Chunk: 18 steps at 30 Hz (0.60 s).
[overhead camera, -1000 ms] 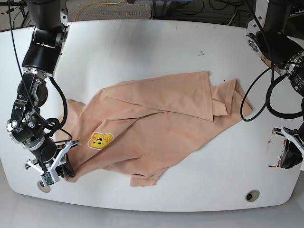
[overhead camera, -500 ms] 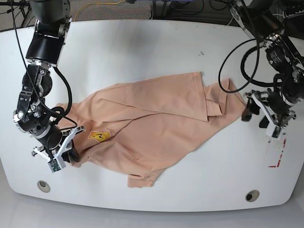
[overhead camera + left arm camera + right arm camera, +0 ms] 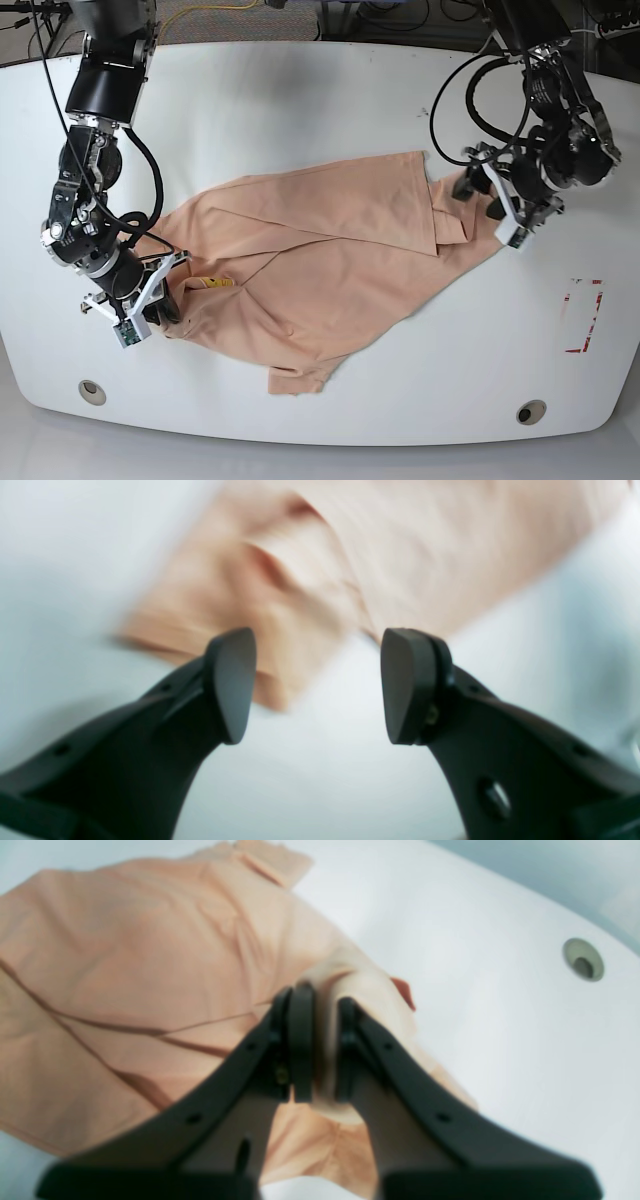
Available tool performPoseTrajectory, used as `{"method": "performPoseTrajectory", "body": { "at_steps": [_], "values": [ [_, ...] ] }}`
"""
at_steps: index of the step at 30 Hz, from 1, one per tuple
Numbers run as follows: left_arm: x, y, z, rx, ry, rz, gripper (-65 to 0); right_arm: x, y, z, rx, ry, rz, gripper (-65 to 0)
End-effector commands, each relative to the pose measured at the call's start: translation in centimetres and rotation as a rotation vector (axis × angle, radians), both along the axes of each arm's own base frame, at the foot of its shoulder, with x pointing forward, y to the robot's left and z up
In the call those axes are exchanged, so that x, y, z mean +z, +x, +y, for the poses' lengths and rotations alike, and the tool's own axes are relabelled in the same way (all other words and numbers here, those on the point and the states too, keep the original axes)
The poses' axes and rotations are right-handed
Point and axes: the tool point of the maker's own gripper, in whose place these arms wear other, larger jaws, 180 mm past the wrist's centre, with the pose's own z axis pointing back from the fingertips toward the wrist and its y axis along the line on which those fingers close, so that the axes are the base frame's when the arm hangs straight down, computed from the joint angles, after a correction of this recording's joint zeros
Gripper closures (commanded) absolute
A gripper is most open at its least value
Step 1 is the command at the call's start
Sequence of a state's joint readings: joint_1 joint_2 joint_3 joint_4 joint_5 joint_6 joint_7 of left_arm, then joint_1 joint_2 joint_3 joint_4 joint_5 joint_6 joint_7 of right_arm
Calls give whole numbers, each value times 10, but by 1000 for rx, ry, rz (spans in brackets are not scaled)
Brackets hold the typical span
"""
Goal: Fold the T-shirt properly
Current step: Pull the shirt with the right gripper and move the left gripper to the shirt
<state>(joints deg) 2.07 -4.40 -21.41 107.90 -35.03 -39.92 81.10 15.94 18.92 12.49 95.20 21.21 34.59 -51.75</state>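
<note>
The peach T-shirt [image 3: 320, 250] lies crumpled across the middle of the white table [image 3: 300, 110], and only a sliver of its yellow emoji print [image 3: 214, 283] shows. My right gripper [image 3: 163, 305], on the base view's left, is shut on a raised fold of the T-shirt's left edge. In the right wrist view the fingers [image 3: 302, 1040] pinch that fold [image 3: 350, 990]. My left gripper [image 3: 481, 197] stands open at the T-shirt's right end. The left wrist view shows blurred fabric [image 3: 350, 565] beyond the gripper [image 3: 317, 685], with nothing between its fingers.
Two round holes [image 3: 92, 392] [image 3: 531, 412] sit near the table's front edge, one also seen as a hole [image 3: 582, 960] in the right wrist view. A red marked rectangle [image 3: 583, 316] lies at the right. Cables run along the far edge.
My left arm swung in from the table's right edge to the T-shirt's right end and its jaws opened. My right gripper carried the left edge inward, covering most of the emoji.
</note>
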Motion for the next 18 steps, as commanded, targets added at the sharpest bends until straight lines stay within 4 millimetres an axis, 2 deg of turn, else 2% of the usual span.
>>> {"method": "performPoseTrajectory", "body": {
  "at_steps": [1, 9, 15, 18],
  "values": [
    [2, -1, -9, -26, -25, -14, -375, 23, 8, -2, 4, 3, -69, -65],
    [-34, -33, -22, -54, -63, 109, -375, 14, 4, 3, 5, 20, -52, -65],
    [-62, -43, -13, -18, -29, 180, -375, 14, 4, 3, 5, 20, -52, -65],
    [-69, -46, -26, -54, -45, 198, -375, 14, 4, 3, 5, 20, -52, -65]
  ]
}}
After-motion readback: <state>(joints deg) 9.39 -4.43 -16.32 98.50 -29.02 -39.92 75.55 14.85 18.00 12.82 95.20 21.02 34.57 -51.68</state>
